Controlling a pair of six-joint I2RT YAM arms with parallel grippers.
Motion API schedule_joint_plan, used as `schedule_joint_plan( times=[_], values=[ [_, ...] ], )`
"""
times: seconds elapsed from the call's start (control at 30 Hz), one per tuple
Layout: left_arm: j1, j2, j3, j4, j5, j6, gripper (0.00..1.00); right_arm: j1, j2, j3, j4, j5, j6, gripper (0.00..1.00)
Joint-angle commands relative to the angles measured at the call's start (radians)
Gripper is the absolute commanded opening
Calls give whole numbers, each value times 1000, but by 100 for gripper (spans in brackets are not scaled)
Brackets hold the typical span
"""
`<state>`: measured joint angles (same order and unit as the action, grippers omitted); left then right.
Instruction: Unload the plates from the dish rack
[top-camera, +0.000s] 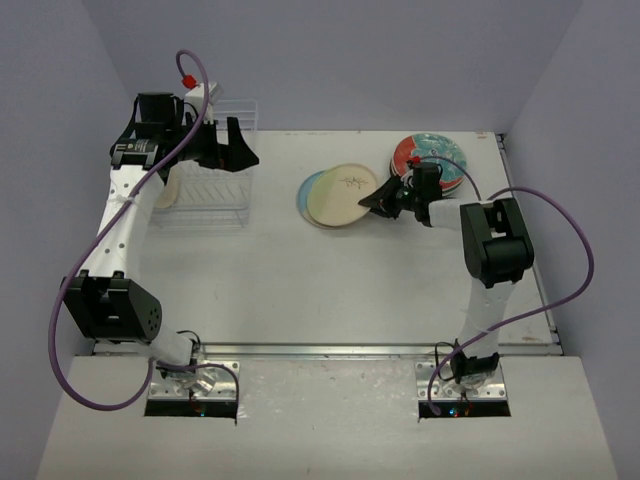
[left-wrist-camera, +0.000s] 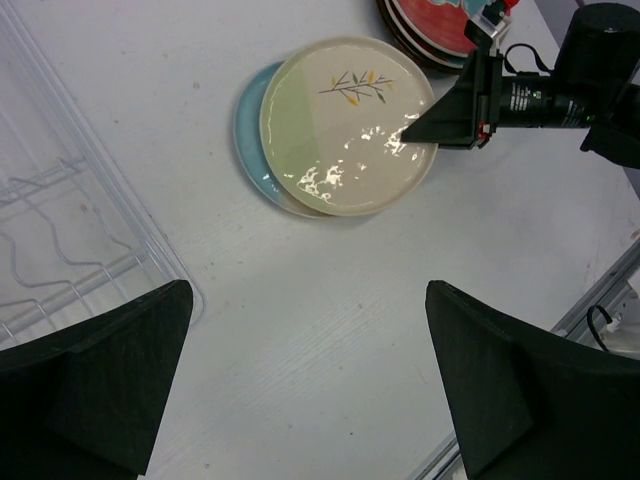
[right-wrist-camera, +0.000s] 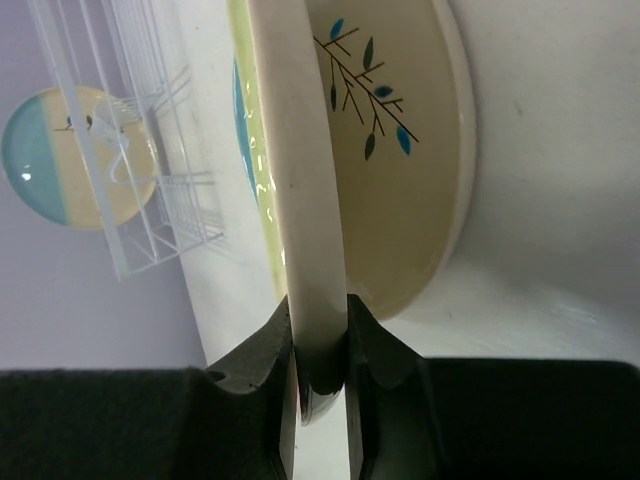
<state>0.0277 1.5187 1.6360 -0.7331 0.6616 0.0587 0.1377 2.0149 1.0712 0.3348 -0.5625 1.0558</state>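
Note:
The white wire dish rack (top-camera: 212, 178) stands at the far left; it also shows in the left wrist view (left-wrist-camera: 60, 235) and the right wrist view (right-wrist-camera: 130, 150). A cream plate with a pale blue segment (top-camera: 167, 190) (right-wrist-camera: 60, 155) stands at the rack's left end, partly hidden by my left arm. My left gripper (top-camera: 228, 150) (left-wrist-camera: 310, 380) is open and empty above the rack's right side. My right gripper (top-camera: 378, 203) (right-wrist-camera: 318, 335) is shut on the rim of a cream plate (top-camera: 345, 193) (left-wrist-camera: 345, 125) (right-wrist-camera: 300, 200). That plate lies tilted over a cream-and-blue plate (top-camera: 308, 195) (left-wrist-camera: 250, 130) (right-wrist-camera: 400, 150).
A stack of red and teal plates (top-camera: 430, 158) (left-wrist-camera: 440, 25) lies at the far right, just behind my right wrist. The table's (top-camera: 320, 290) near edge has a metal rail (top-camera: 330, 348). Walls close in the left, far and right sides.

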Motion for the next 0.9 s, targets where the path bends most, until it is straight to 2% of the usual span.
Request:
schedule_joint_plan(
  times=[0.0,0.1,0.13,0.2,0.37,0.53,0.87],
  values=[
    [8,-53,-10,12,-26,27,100,39,30,115,-202,145,-75,27],
    [6,-67,-20,14,-34,31,100,51,33,152,-254,216,-91,37],
    [8,-70,-25,15,-36,32,100,52,32,153,-256,231,-92,43],
    [7,-72,-28,17,-37,33,100,59,35,177,-296,254,-96,51],
    [8,-77,-30,17,-39,34,100,75,34,215,-379,319,-140,60],
    [8,-82,-48,25,-45,33,100,114,41,303,-525,469,-213,70],
    [8,-95,-54,14,-82,50,100,175,105,397,-553,521,-275,70]
  ],
)
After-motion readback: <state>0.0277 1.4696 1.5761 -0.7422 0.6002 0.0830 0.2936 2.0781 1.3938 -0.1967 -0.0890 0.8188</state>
